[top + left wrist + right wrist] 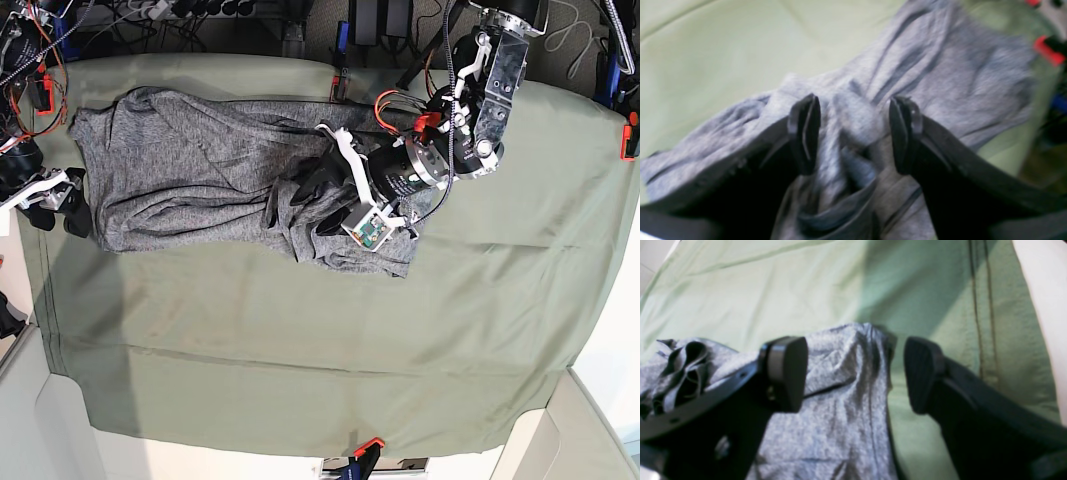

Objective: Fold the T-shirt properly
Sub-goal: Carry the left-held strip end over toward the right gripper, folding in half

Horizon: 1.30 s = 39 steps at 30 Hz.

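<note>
Both your left claw [855, 133] and right claw [855, 373] gape empty over the T-shirt [200, 170], so a careless pinch could bunch several layers.

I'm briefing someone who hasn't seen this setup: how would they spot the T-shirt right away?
Look at the olive-green table cloth covering the whole table. On its far half, stretching from one side to the middle, lies the T-shirt, crumpled and partly bunched. It is speckled heather grey, the only grey fabric there, unlike the plain green cloth beneath.
</note>
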{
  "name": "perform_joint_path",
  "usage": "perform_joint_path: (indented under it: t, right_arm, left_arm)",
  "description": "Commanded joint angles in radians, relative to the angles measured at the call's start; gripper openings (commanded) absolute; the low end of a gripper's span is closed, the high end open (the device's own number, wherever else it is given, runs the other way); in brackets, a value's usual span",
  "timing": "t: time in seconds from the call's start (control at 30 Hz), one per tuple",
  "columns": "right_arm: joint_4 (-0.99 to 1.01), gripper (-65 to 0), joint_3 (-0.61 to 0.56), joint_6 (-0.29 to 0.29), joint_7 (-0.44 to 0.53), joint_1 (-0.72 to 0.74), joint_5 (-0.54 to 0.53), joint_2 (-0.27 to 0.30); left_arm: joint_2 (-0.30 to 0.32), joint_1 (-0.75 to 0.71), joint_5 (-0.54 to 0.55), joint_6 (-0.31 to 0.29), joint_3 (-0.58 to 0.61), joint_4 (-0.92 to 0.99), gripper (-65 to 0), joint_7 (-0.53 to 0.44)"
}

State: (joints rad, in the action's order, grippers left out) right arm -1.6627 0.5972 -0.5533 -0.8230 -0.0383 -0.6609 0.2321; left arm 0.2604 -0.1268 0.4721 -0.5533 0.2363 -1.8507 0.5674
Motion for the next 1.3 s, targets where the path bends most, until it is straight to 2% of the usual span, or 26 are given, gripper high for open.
perform_joint_path:
  t: [0.0, 0.3, 0.37, 0.5, 0.8, 0.9, 0.97, 1.13, 1.27]
  right_arm:
    - [-0.011, -20.5, 0.005, 0.0, 0.026, 0.013, -0.003, 0.015]
    - [0.155, -20.5, -0.023, 0.0, 0.054, 0.013, 0.034, 0.02]
    - [0.196, -20.5, -0.039, 0.0, 0.064, 0.013, 0.047, 0.02]
    - [0.238, -20.5, -0.075, 0.0, 0.069, 0.013, 0.078, 0.02]
    - [0.261, -20.5, -0.127, 0.0, 0.101, 0.013, 0.05, 0.019]
    - [0.261, -20.5, -0.131, 0.0, 0.101, 0.013, 0.047, 0.019]
    - [0.261, -20.5, -0.131, 0.0, 0.101, 0.013, 0.045, 0.019]
    - [0.26, -20.5, -0.131, 0.0, 0.101, 0.013, 0.021, 0.019]
    - [0.261, -20.5, -0.131, 0.0, 0.101, 0.013, 0.022, 0.019]
  left_arm:
    - [-0.001, 0.013, 0.045, -0.023, -0.002, -0.016, -29.6, -0.023]
    - [-0.009, 0.012, 0.063, -0.038, -0.006, -0.022, -29.6, 0.002]
    - [-0.009, 0.012, 0.064, -0.066, -0.021, -0.039, -29.6, 0.003]
    - [-0.008, 0.009, 0.063, -0.069, -0.072, -0.057, -29.7, 0.014]
    - [-0.008, -0.061, 0.063, -0.072, -0.235, -0.047, -29.7, 0.019]
    - [-0.008, -0.11, 0.038, -0.072, -0.26, -0.028, -29.9, -0.02]
    - [-0.008, -0.132, 0.0, -0.072, -0.264, -0.008, -34.7, -0.061]
    - [-0.009, -0.14, -0.026, -0.072, -0.264, 0.025, -64.0, -0.118]
    - [-0.019, -0.14, -0.063, -0.072, -0.262, 0.03, -65.0, -0.123]
